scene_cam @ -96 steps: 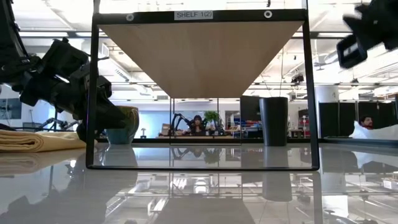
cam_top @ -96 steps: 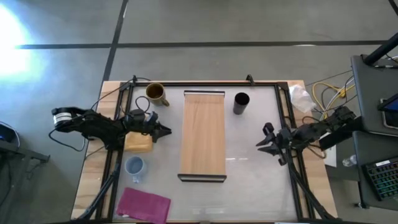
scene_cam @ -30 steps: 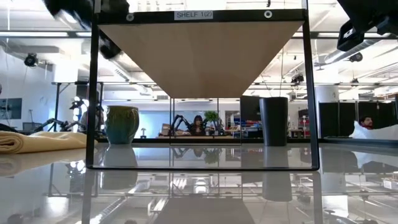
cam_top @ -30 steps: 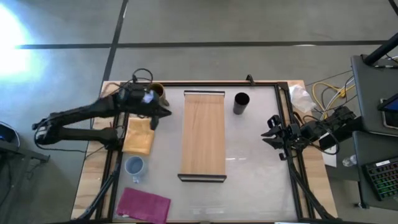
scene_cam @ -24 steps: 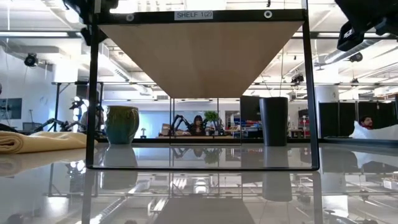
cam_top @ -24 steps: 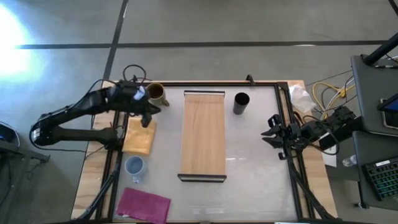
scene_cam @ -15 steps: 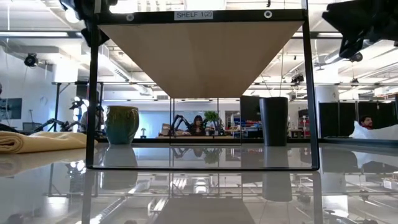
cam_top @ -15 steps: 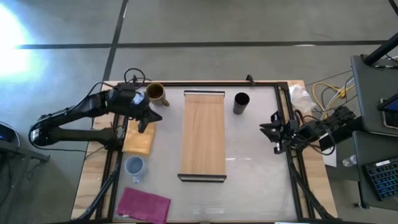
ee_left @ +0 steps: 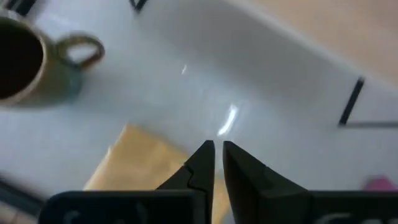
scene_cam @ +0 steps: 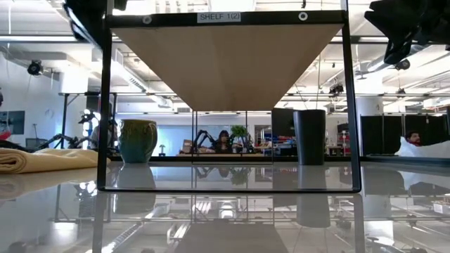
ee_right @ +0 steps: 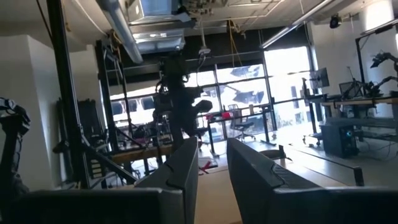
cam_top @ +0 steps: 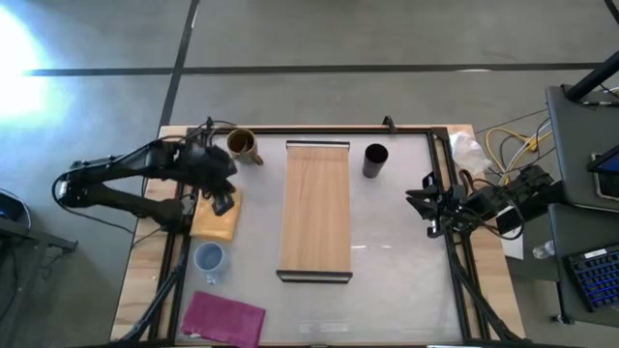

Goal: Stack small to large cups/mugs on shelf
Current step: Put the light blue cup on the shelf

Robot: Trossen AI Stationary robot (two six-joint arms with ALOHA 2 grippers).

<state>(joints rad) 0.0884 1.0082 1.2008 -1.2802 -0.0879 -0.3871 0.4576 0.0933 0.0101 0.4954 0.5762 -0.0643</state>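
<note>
Progress: nothing is stacked yet. The shelf [cam_top: 315,211] carries no vessel on its top; all three cups stand on the table, so every placement is still to do.

Left gripper [cam_top: 221,201]: raised over the yellow cloth [cam_top: 215,215], holding nothing. The wrist view shows its fingers [ee_left: 200,163] nearly together, only a thin slit between them.

Right gripper [cam_top: 423,205]: parked at the table's right rail, well apart from all cups, empty. Its fingers [ee_right: 183,168] stand a little apart, aimed out at the room.

Item 1, small light-blue cup [cam_top: 209,257]: on the table on the near side of the left gripper, past the cloth's end, upright, mouth open upward. It is the smallest, so by my judgement the first or topmost piece, depending on how the stack is read.

Item 2, mustard-brown mug [cam_top: 243,145]: on the far side of the left gripper, close by it, upright, handle turned toward the shelf, dark inside. In the low view it looks glazed and greenish.

Item 3, black cup [cam_top: 375,157]: beyond the shelf from the left gripper, between shelf and right rail, nearer the right gripper. Tall, plain, cylindrical, upright.

Item 4, shelf: long light-wood board on a dark frame, lengthwise between the two arms.

Other: magenta cloth [cam_top: 224,317], at the table's near edge, beyond the blue cup from the left gripper.
</note>
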